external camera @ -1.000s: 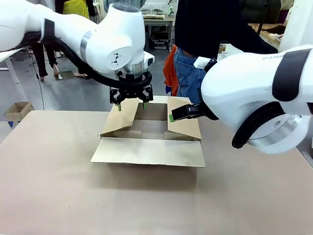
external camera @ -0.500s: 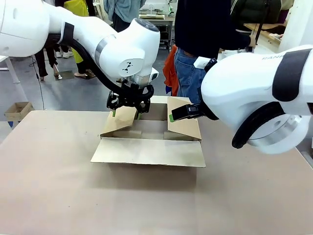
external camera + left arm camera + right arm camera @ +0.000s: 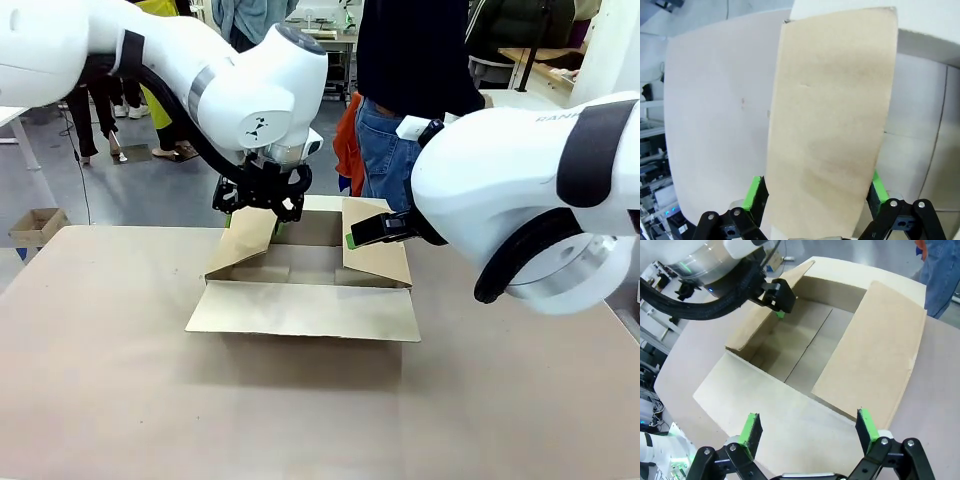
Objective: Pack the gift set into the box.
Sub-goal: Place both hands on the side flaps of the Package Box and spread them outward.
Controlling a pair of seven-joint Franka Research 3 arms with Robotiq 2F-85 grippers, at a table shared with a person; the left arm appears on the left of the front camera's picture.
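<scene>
- box (image 3: 310, 312) on bench (image 3: 120, 400), flaps open (front one lying flat)
- left tool (image 3: 816, 192) spread, pads either side of box's left flap
- right tool (image 3: 807, 426) spread, over box's right flap

Small grey letters (image 3: 556, 117) on the right arm (image 3: 520, 190), up and right of the box (image 3: 310, 312), seem to read "RANK", their end cut off. The left arm (image 3: 270, 90), above the box, bears a small black emblem (image 3: 247, 125).
</scene>
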